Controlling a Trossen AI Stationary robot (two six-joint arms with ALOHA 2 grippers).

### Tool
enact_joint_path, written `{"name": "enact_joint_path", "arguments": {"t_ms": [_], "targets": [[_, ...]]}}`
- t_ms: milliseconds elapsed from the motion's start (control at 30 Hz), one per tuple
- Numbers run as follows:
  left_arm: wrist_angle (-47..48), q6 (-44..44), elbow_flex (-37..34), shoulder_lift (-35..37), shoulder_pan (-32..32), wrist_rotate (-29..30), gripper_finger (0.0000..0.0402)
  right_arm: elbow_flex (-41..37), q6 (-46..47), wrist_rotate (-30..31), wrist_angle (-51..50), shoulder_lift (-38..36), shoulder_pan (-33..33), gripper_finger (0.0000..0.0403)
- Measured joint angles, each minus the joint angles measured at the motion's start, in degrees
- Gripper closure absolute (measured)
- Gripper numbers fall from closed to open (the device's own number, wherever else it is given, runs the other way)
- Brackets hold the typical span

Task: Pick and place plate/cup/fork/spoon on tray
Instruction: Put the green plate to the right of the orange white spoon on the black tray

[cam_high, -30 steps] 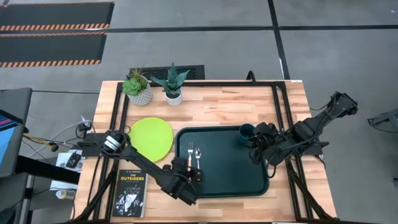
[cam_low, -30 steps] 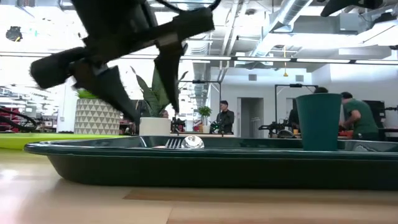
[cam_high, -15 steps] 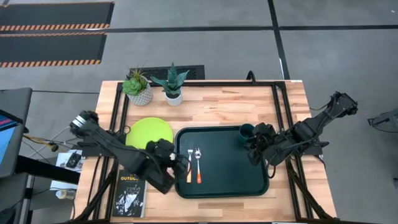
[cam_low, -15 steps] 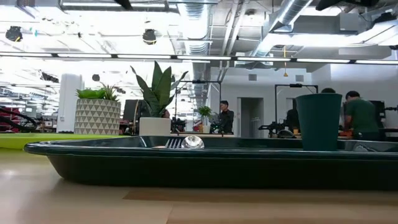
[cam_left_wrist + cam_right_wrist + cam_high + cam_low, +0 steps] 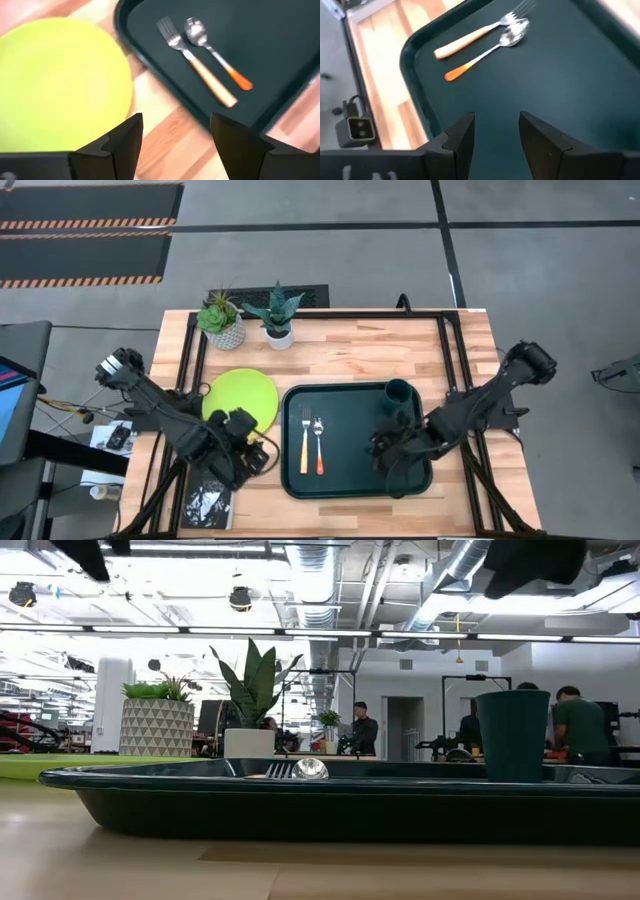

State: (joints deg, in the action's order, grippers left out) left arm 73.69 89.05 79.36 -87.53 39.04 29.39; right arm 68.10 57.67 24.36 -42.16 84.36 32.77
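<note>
The dark green tray (image 5: 355, 470) lies mid-table. On its left part the fork (image 5: 304, 442), yellow-orange handled, and the spoon (image 5: 318, 444), red-orange handled, lie side by side, also seen as fork (image 5: 196, 61) and spoon (image 5: 214, 52). The teal cup (image 5: 398, 392) stands upright in the tray's far right corner. The lime plate (image 5: 240, 400) rests flat on the table, left of the tray. My left gripper (image 5: 172, 145) hovers open above the table by the plate's near edge, near the tray's left rim. My right gripper (image 5: 497, 135) hovers open above the tray's near right part.
Two potted plants (image 5: 222, 320) (image 5: 278, 315) stand at the far left of the table. A black book (image 5: 208, 502) lies at the near left, partly under my left arm. In the low view, people (image 5: 572, 725) stand in the room beyond the table.
My left gripper has risen and drawn back from above the fork and spoon handles toward the table's left edge, off the tray, rolling as it went. My right gripper has gone from beside the cup toward the table's near edge, lower over the tray. Fork, spoon and cup stay put.
</note>
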Motion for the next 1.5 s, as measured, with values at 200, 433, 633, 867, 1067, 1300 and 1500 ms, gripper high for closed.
{"name": "enact_joint_path", "arguments": {"t_ms": [200, 433, 633, 867, 1067, 1300, 1500], "targets": [[-9.5, -10.7, -10.0, 11.2, -8.3, -9.0, 0.0185, 0.1, -2.7, -4.7, 2.5, 1.2, -1.1, 0.0226], [-2.7, -12.0, -19.4, 22.7, -21.5, -8.1, 0.0178, 0.1, -6.1, -4.6, 1.7, -2.6, -2.1, 0.0226], [-0.5, -20.1, -26.0, 26.1, -35.4, -9.9, 0.016, 0.1, -11.3, -4.6, 0.5, -4.3, -5.3, 0.0226], [-14.7, -29.6, -30.9, 24.1, -47.4, -13.6, 0.0152, 0.1, -14.8, -4.7, -4.1, -4.5, -8.6, 0.0226], [-17.4, -37.5, -31.1, 21.8, -54.5, -17.6, 0.0152, 0.1, -16.1, -5.0, -8.9, -4.5, -11.0, 0.0226], [-15.4, -48.2, -31.1, 21.8, -61.9, -19.1, 0.0152, 0.1, -17.9, -5.3, -8.3, -4.5, -14.9, 0.0226], [-15.7, -60.7, -31.1, 20.0, -72.0, -20.7, 0.0152, 0.1, -17.1, -6.6, -7.8, -4.5, -18.5, 0.0226]]}}
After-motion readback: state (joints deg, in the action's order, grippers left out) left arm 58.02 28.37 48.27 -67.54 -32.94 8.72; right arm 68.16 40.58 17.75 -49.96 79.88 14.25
